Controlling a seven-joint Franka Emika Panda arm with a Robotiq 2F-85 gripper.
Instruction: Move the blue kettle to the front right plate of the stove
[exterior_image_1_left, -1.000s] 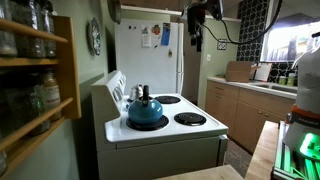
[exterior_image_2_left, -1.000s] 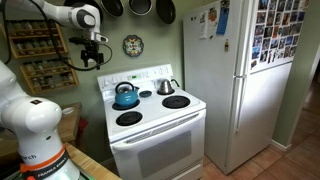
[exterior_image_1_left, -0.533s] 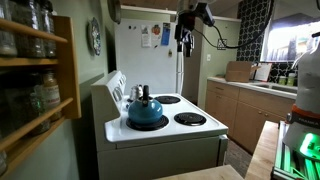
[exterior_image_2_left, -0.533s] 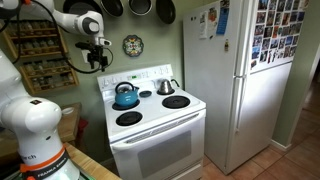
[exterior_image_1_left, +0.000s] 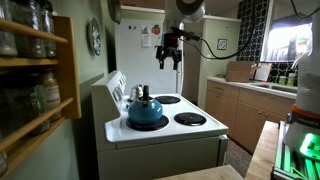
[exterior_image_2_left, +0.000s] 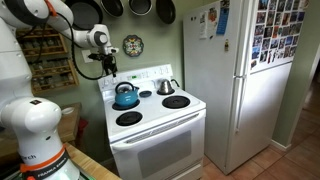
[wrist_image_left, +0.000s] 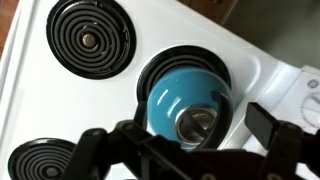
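Fig. — approach phase: over the preceding sec. the gripper (exterior_image_1_left: 168, 57) had swung in from the side and dropped toward the stove (exterior_image_1_left: 165, 133). It hung well above the blue kettle (exterior_image_2_left: 125, 96), so the reach was under way, the grasp not begun and the front right plate (exterior_image_2_left: 177, 101) bare. The kettle sat on the rear left plate; in wrist view it lay approx. centred below the jaws — these stood spread wide, holding nothing.
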